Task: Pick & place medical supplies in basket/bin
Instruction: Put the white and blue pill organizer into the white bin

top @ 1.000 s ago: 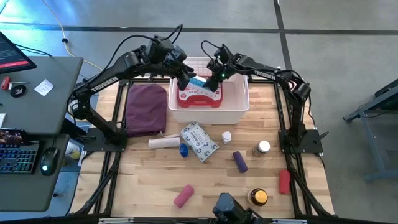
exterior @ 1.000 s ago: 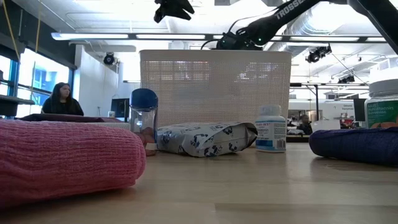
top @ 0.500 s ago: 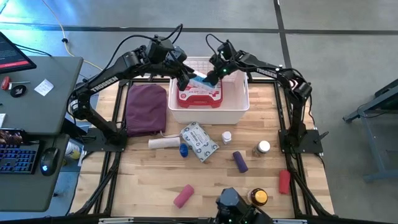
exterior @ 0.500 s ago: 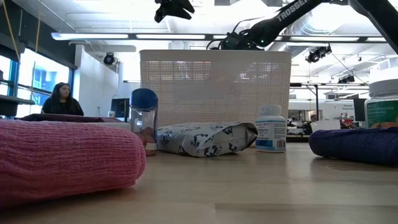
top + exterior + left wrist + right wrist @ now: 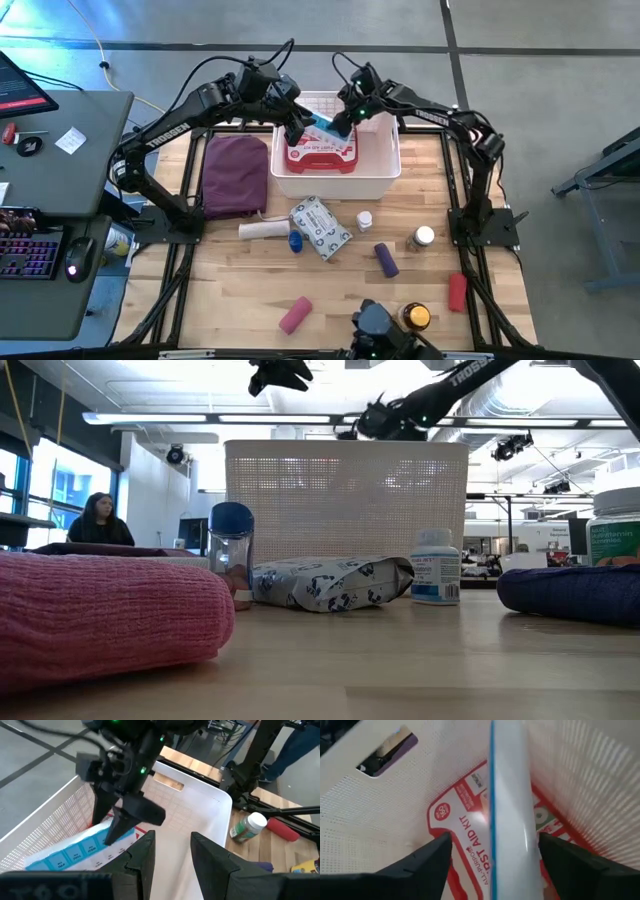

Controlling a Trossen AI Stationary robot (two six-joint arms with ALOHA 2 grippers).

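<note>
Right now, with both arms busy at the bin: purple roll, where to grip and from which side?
Grip the purple roll across its middle, coming straight down. It lies flat on the table, clear of the white-capped bottle and wipes packet, so fingers should straddle its long axis.

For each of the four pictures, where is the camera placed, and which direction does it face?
High: overhead, facing down; both arms meet over the white bin.
Low: at tabletop height, facing the bin's wall; an arm shows above.
Left wrist: facing into the bin; own fingers, right gripper.
Right wrist: facing into the bin; blue-white box between its open fingers.
Shared: red first-aid case.
</note>
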